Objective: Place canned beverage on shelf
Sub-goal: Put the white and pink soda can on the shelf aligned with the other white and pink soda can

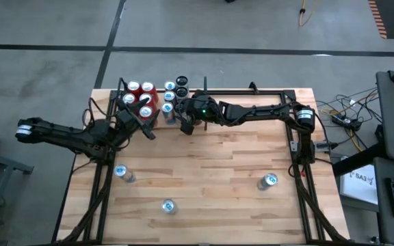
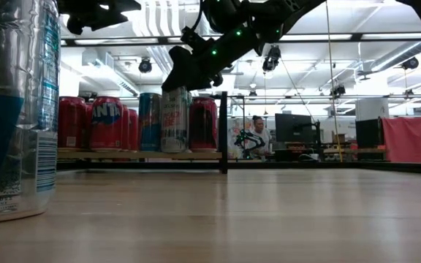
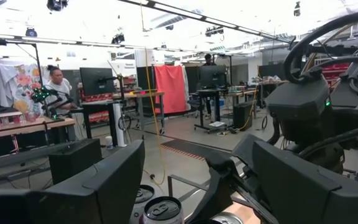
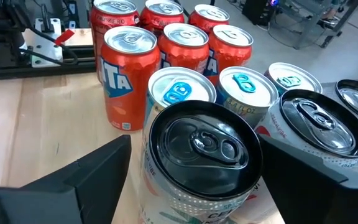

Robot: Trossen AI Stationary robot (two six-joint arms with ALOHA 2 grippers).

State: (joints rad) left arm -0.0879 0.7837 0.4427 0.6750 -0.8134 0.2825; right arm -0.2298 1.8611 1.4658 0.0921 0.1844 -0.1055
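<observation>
The shelf (image 2: 123,155) is the narrow black-framed bay at the table's far left. Several cans stand upright on its wood floor: red ones (image 4: 126,68) at the left, blue-tabbed and black-topped ones (image 4: 247,87) at the right. A pale black-topped can (image 4: 204,146) stands at the group's near edge, also seen in the low view (image 2: 174,120). My right gripper (image 4: 194,180) is open, one finger on either side of this can, with a gap showing on one side. My left gripper (image 3: 191,186) is open near the shelf's near side, holding nothing.
Three loose cans stand on the table: near left (image 1: 122,172), near middle (image 1: 168,206) and right (image 1: 268,181). The wider black-framed bay (image 1: 252,92) runs along the far edge to the right of the shelf. People sit at desks beyond the table.
</observation>
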